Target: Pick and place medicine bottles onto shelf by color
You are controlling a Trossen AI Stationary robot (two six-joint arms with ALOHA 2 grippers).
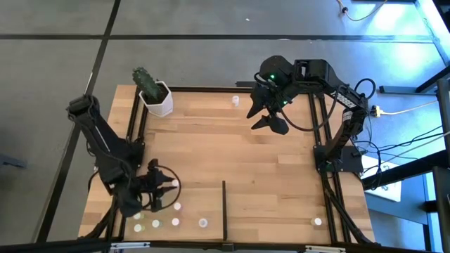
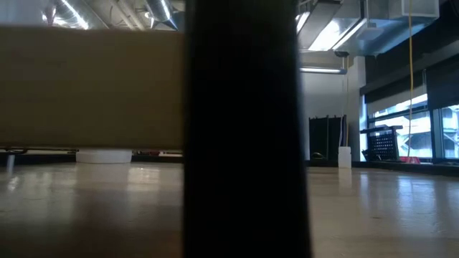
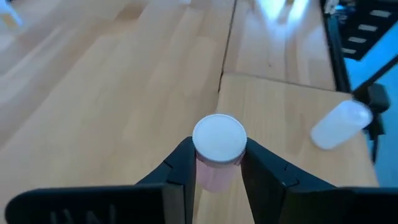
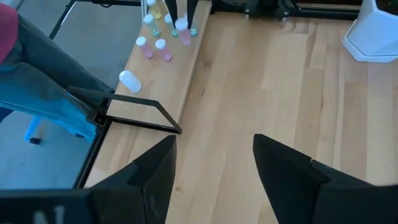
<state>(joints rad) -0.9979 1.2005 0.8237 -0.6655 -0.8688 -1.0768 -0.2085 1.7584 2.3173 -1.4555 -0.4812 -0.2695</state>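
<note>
Right up close, the left gripper (image 3: pixel 219 171) is clamped on a pink medicine bottle (image 3: pixel 217 155) with a round white cap, one dark finger (image 3: pixel 180 171) pressed to each side, the bottle upright over the pale wood shelf (image 3: pixel 273 124). Just beside it on the shelf, a clear bottle (image 3: pixel 341 124) stands upright near the edge. From above, that left gripper (image 1: pixel 156 191) sits at the near left corner of the table, with several small bottles (image 1: pixel 176 221) gathered around it on the shelf and the thin black divider (image 1: pixel 224 207) standing upright to their right. One more bottle (image 1: pixel 318 222) stands apart near the right front corner. Further back, the right gripper (image 1: pixel 264 112) hangs over the far middle of the tabletop, its fingers (image 4: pixel 155 171) spread wide with nothing between them, only bare boards below. Beyond that, a lone white-capped bottle (image 1: pixel 235 101) stands by the far edge, and the white hexagonal cactus pot (image 1: pixel 156 98) sits at the far left corner.
</note>
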